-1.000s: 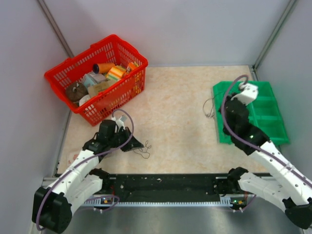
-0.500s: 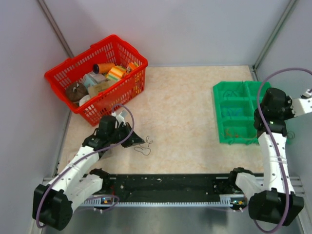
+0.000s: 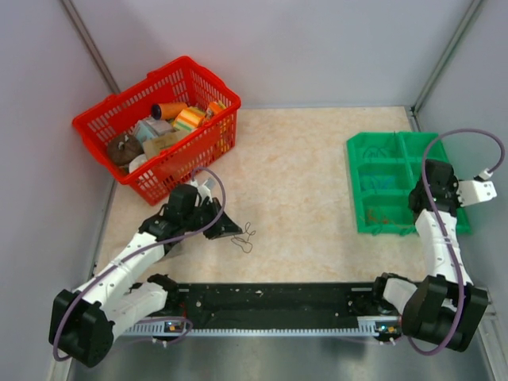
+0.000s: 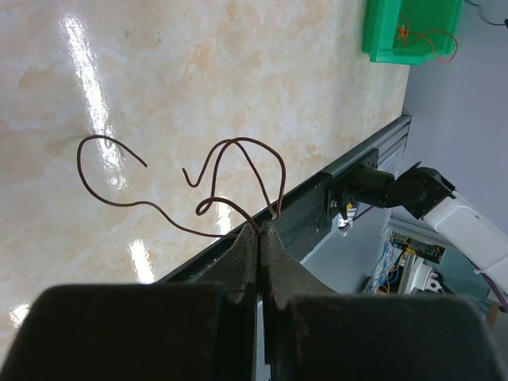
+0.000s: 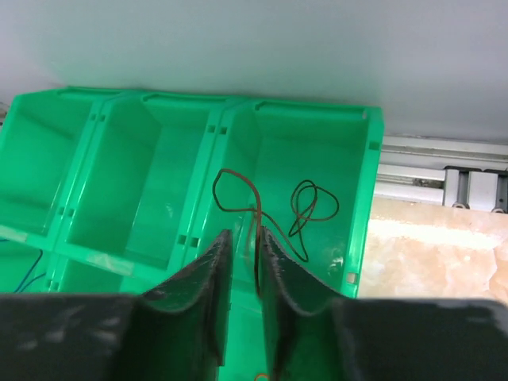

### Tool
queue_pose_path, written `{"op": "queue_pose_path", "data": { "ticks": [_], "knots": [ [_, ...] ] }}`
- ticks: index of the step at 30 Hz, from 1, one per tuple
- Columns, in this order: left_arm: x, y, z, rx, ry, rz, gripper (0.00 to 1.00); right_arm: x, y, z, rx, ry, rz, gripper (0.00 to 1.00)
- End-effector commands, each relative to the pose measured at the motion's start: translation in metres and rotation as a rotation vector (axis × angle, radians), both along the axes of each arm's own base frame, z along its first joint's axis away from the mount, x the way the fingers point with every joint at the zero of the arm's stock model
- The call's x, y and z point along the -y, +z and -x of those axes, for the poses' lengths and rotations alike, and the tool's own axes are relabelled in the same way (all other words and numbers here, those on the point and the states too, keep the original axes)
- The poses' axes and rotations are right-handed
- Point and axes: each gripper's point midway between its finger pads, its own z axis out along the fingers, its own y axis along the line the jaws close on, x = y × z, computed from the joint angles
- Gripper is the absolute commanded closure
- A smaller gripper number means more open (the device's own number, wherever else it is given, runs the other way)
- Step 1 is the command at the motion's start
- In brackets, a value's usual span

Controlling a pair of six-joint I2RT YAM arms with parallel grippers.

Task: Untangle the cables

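The cables (image 3: 246,236) are a small tangle of thin dark brown wire loops held above the beige table at the tips of my left gripper (image 3: 233,231). In the left wrist view my left gripper (image 4: 260,228) is shut on a strand of the cables (image 4: 238,171), whose loops spread ahead of the tips. My right gripper (image 3: 423,194) is over the right side of the green tray (image 3: 373,141). In the right wrist view my right gripper (image 5: 244,232) has its jaws slightly apart. A brown wire (image 5: 236,184) runs between them down into a tray compartment (image 5: 357,151), beside a darker looped wire (image 5: 313,208).
A red basket (image 3: 210,79) full of spools and small items stands at the back left, close behind my left arm. The tray's other compartments hold more wires, one orange (image 4: 425,36). A black rail (image 3: 270,302) runs along the near table edge. Walls close in on both sides.
My right arm has swung from the tray's left side to its right side, and its jaws now stand over a compartment. My left gripper has shifted slightly right with the cables.
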Motion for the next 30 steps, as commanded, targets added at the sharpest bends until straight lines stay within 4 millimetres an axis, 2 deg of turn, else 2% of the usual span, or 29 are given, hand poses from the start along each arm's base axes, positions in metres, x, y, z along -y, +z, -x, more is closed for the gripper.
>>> {"op": "queue_pose_path", "data": {
  "ticks": [1, 4, 6, 8, 9, 11, 12, 14, 15, 17, 19, 21, 22, 25, 29, 30],
  "knots": [
    [0.007, 0.013, -0.004, 0.046, 0.008, 0.024, 1.0, 0.002, 0.033, -0.007, 0.073, 0.037, 0.029, 0.68],
    [0.008, 0.012, -0.003, 0.047, 0.0, 0.022, 1.0, -0.005, 0.054, -0.01, 0.071, 0.132, 0.05, 0.45],
    [0.008, 0.012, -0.004, 0.053, 0.001, 0.02, 1.0, -0.02, 0.064, -0.016, 0.112, 0.232, 0.031, 0.32],
    [0.01, 0.01, -0.005, 0.05, -0.003, 0.022, 1.0, -0.047, 0.072, -0.028, 0.177, 0.395, -0.013, 0.29],
    [0.013, 0.01, -0.005, 0.047, -0.007, 0.027, 1.0, -0.066, 0.076, -0.038, 0.22, 0.511, -0.025, 0.29],
    [0.016, 0.009, -0.006, 0.044, -0.016, 0.032, 1.0, -0.123, 0.081, -0.059, 0.286, 0.805, -0.048, 0.27],
    [0.019, 0.008, -0.006, 0.045, -0.023, 0.033, 1.0, -0.16, 0.082, -0.066, 0.298, 0.978, -0.064, 0.27],
    [0.023, 0.004, -0.005, 0.035, -0.035, 0.026, 1.0, -0.226, 0.074, -0.066, 0.266, 1.26, -0.084, 0.27],
    [0.025, 0.003, -0.004, 0.034, -0.04, 0.024, 1.0, -0.267, 0.067, -0.062, 0.254, 1.418, -0.106, 0.27],
    [0.027, -0.002, -0.001, 0.022, -0.046, 0.017, 1.0, -0.337, 0.054, -0.039, 0.262, 1.683, -0.154, 0.27],
    [0.027, -0.008, 0.001, 0.014, -0.047, 0.009, 1.0, -0.388, 0.042, -0.014, 0.278, 1.859, -0.172, 0.26],
    [0.025, -0.016, 0.003, 0.003, -0.037, -0.001, 1.0, -0.428, 0.03, 0.012, 0.28, 2.001, -0.169, 0.26],
    [0.024, -0.019, 0.005, -0.002, -0.036, -0.004, 1.0, -0.443, 0.022, 0.022, 0.266, 2.051, -0.167, 0.25],
    [0.024, -0.02, 0.012, -0.008, -0.053, 0.017, 1.0, -0.471, 0.001, 0.041, 0.21, 2.135, -0.198, 0.26],
    [0.019, -0.009, 0.017, 0.046, -0.041, 0.029, 0.61, -0.497, -0.012, 0.063, 0.178, 2.248, -0.24, 0.28],
    [0.015, -0.008, 0.017, 0.054, -0.027, 0.015, 0.54, -0.502, -0.013, 0.067, 0.182, 2.268, -0.236, 0.28]
  ]
}}
